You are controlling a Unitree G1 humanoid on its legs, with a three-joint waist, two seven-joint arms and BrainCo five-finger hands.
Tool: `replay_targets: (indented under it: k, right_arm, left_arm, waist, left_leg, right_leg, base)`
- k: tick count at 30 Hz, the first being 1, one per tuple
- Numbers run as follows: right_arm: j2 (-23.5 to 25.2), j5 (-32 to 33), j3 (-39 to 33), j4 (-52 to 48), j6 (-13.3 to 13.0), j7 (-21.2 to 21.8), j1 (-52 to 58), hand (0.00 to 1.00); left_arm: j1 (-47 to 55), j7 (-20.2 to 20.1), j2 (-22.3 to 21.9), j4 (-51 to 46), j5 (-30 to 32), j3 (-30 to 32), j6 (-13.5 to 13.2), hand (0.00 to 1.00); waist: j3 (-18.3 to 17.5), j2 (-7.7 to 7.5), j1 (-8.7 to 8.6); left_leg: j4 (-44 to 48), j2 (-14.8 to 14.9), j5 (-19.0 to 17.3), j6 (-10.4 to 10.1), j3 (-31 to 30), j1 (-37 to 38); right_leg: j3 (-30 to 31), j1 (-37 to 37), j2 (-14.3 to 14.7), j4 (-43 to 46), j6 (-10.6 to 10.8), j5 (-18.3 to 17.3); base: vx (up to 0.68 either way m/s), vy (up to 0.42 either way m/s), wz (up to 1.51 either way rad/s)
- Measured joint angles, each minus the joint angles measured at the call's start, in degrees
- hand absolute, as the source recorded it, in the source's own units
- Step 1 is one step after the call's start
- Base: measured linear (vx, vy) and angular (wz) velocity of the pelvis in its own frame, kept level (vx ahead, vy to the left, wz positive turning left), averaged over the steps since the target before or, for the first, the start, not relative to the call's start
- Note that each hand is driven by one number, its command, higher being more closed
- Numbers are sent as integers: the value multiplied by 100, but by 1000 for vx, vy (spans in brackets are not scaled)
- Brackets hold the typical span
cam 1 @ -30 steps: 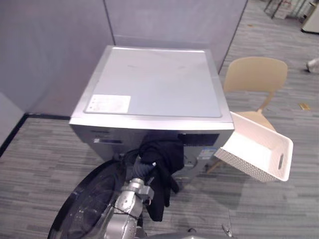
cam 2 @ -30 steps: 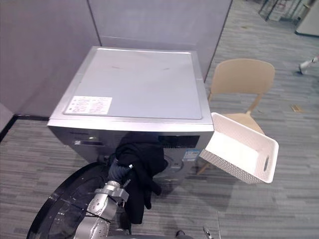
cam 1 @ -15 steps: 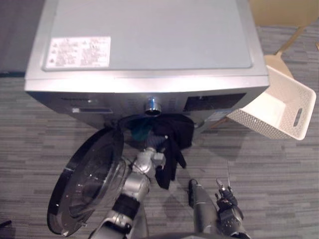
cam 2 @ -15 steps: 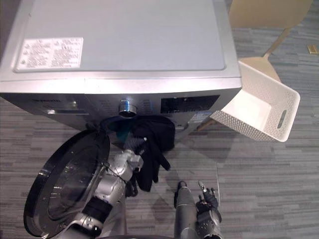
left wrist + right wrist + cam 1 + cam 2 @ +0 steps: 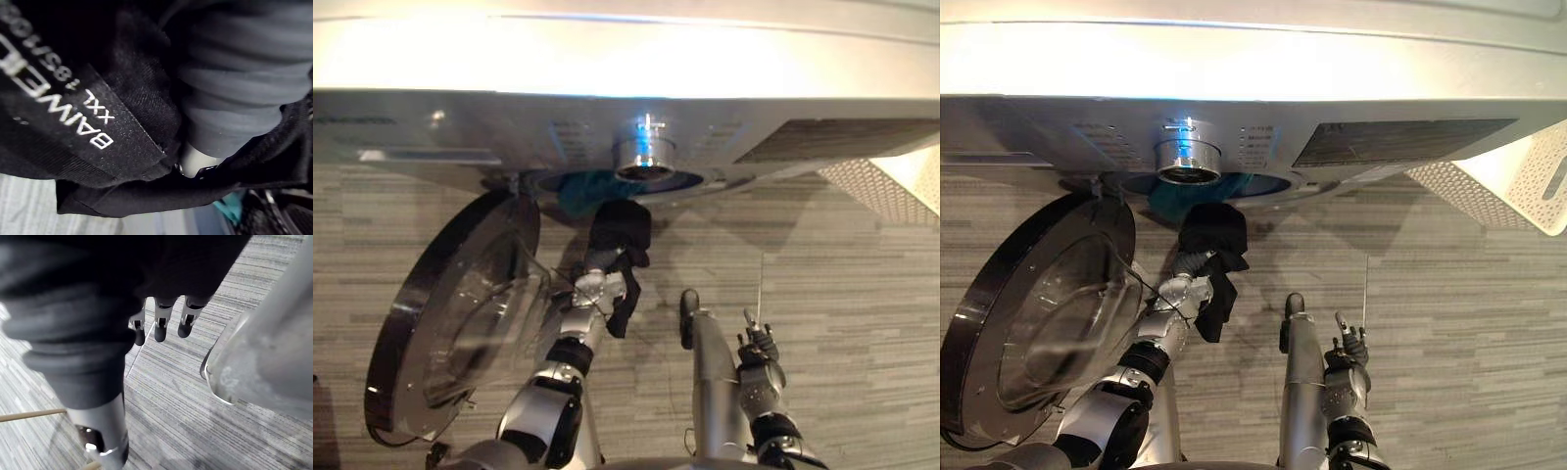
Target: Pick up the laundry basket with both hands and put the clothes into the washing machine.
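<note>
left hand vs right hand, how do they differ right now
The left hand is raised to the washing machine; the right hand hangs low over the floor. The left hand is buried in the black garment; the right hand holds nothing. Both are in front of the machine.

Hard to see much around the washing machine (image 5: pixel 1263 127)
Left hand (image 5: pixel 239 83) buried in the black garment (image 5: pixel 1214 230) at its opening, teal cloth (image 5: pixel 1173 202) mostly tucked inside, laundry basket (image 5: pixel 1518 186) to its right chopped off at the frame edge.
</note>
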Motion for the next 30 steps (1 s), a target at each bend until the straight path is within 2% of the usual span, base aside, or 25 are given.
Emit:
replay_targets:
  k: [7,9,11,15,16,18,21,22,24,27,30]
  right_arm:
    - [-135,113,116,2,-27,2,-64,0]
    - [-204,116,186,3,-34,2,-66,0]
    - [-244,172,194,9,-44,2,-103,0]
    - [-282,290,209,72,-56,-7,-327,0]
    - [-292,292,261,79,-56,-18,-408,0]
    - [-287,290,344,96,-43,-22,-541,0]
    - [-284,291,369,101,-17,-43,-598,0]
    - [-255,292,373,58,6,-44,-567,0]
    - [-228,284,372,-88,-14,22,-319,0]
    - [-153,271,372,-232,-55,128,115,0]
    - [-66,275,369,-248,-175,164,375,0]
  left_arm:
    - [37,-13,-85,591,-57,259,20,100]
    - [-49,-43,-90,733,-260,261,18,100]
    - [-170,-67,-107,805,-560,284,21,100]
    - [-951,-90,-77,1278,-1603,837,57,100]
    - [-1250,-90,3,1364,-1996,973,106,100]
    - [-1701,-89,217,1413,-2400,1160,166,100]
    - [-2463,-58,626,1404,-2626,1177,280,100]
    - [-2919,38,916,1404,-2717,1175,292,100]
    - [-3382,279,1155,1694,-2745,1157,507,100]
    - [-3378,305,1238,1702,-2572,1026,514,100]
    - [-3425,595,1260,1610,-2504,635,530,100]
  waist:
    - [230,-6,23]
    - [302,-2,53]
    - [364,-9,81]
    - [419,-55,67]
    - [448,-86,43]
    - [496,-168,-19]
    - [620,-263,-51]
    - [665,-300,-131]
    - [654,-292,-177]
    - [641,-309,-181]
    - [635,-309,-185]
  left_leg:
    - [8,-9,20,25,-48,-206]
    - [4,-9,19,23,-57,-235]
    - [10,-4,18,23,-60,-296]
    - [239,134,-51,74,-46,-660]
    - [329,188,-79,86,-23,-788]
    - [469,299,-135,124,32,-986]
    - [666,506,-253,175,177,-1174]
    - [773,629,-328,200,234,-1245]
    - [872,784,-426,223,296,-1280]
    - [927,936,-532,152,363,-1276]
    - [926,999,-554,128,410,-1276]
  right_leg:
    - [-92,-174,-20,14,0,0]
    - [-109,-195,-18,12,0,0]
    - [-110,-261,-13,16,0,0]
    - [-59,-619,75,122,1,1]
    - [-23,-763,105,180,9,5]
    - [76,-994,189,238,66,38]
    - [250,-1258,323,248,146,137]
    - [357,-1329,426,191,189,214]
    - [396,-1367,513,92,220,333]
    - [399,-1376,586,-62,208,438]
    - [438,-1387,634,-176,224,522]
  base:
    - [37,-45,1]
    - [33,-49,0]
    - [14,-40,-3]
    - [-4,-25,-20]
    - [-25,-14,-29]
    - [-29,-8,-43]
    - [-12,12,-53]
    - [-5,40,-75]
    - [3,38,-61]
    - [13,35,-38]
    - [5,24,-17]
